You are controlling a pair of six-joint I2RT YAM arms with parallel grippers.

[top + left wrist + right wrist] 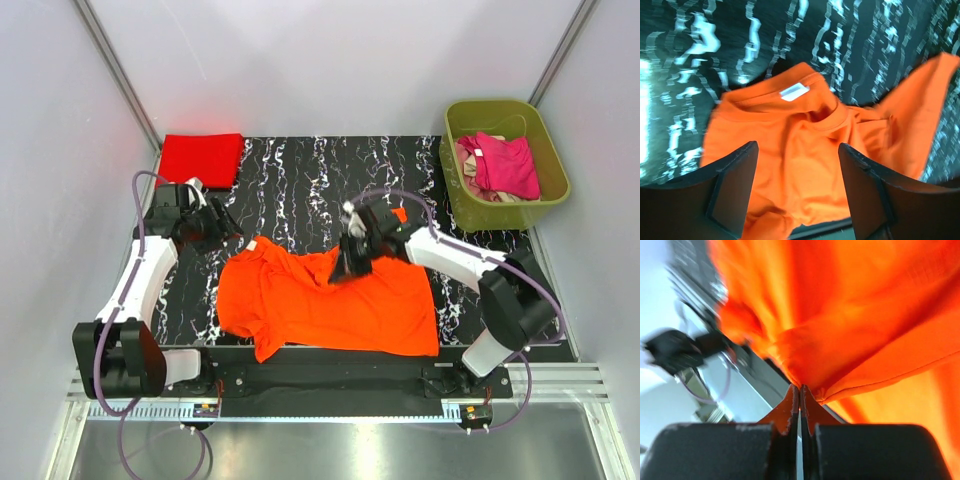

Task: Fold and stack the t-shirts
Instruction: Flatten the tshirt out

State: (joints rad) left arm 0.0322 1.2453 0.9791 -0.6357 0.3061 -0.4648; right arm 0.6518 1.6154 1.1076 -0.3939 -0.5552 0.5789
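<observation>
Currently the orange t-shirt [330,305] lies rumpled at the near edge of the bench [300,180], collar [812,117] toward the left; spreading it flat appears to be the step in hand. Right claw [800,395]: clamped on a fold at its far edge. Left claw [797,147]: open, above the collar. Next, draw the cloth taut. Farther back lies a folded red t-shirt [202,158].

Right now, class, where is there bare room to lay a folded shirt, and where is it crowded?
Bare: the far strip of table between the red t-shirt and the tub. Crowded: the near middle, under the orange t-shirt, left hand and right hand.
</observation>
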